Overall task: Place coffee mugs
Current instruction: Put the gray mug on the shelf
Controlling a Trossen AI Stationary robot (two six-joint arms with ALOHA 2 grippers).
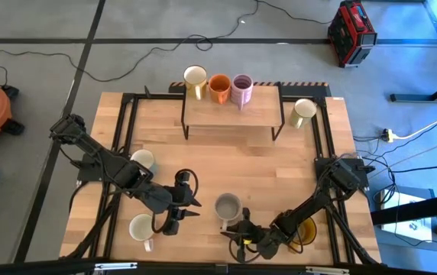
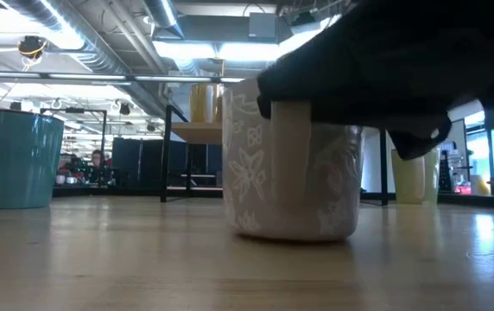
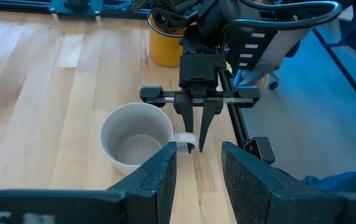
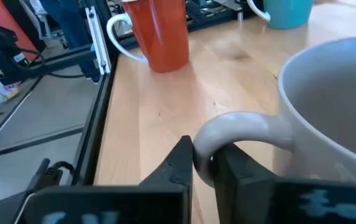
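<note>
Right end effector (image 1: 232, 227) in the lower centre of the high view, fingers clamped together on the handle of the grey mug (image 1: 227, 206), which stands on the desk (image 1: 272, 164). Left end effector (image 1: 192, 208) just to the left of this mug, fingers apart, holding nothing. Three mugs (image 1: 219, 88) in a row on the shelf (image 1: 232, 114) at top centre.

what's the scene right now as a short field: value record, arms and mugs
right gripper: shut on the grey mug's handle, front centre of table
grey mug: upright on the table
left gripper: open, beside the grey mug, holding nothing
shelf: carries a cream mug, orange mug and lilac mug
yellow mug: beside the right arm
</note>
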